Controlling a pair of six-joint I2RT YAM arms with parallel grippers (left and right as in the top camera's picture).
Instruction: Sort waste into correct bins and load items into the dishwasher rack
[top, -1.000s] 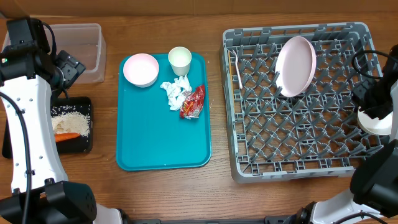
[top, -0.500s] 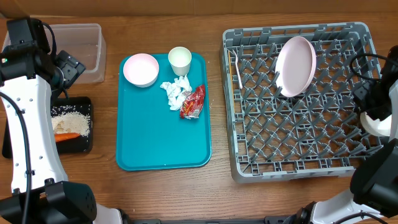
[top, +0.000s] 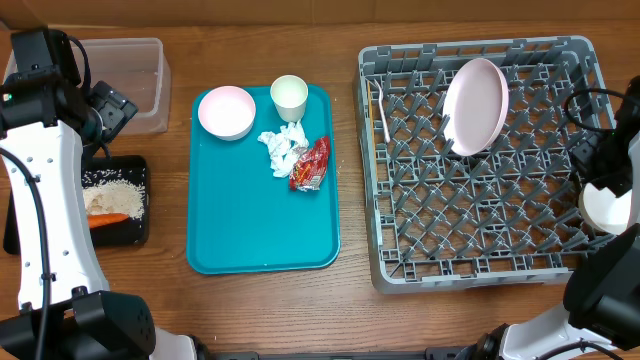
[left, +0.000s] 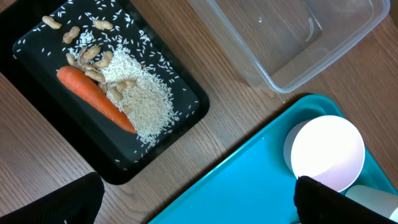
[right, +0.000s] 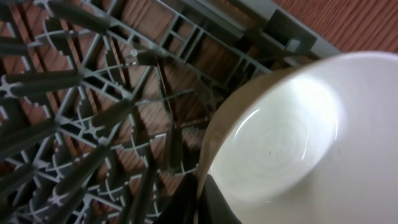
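One white bowl (right: 280, 137), rim in the closed right claw (right: 203, 194), at the right edge of the rack (right: 74, 79); left claw (left: 199, 204) open.

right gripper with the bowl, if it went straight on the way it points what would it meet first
Most likely the rack: the right gripper, shut on the bowl, points at grey pegs and grid near the rack's wall, nothing between. Depth is unclear; the bowl may touch first.
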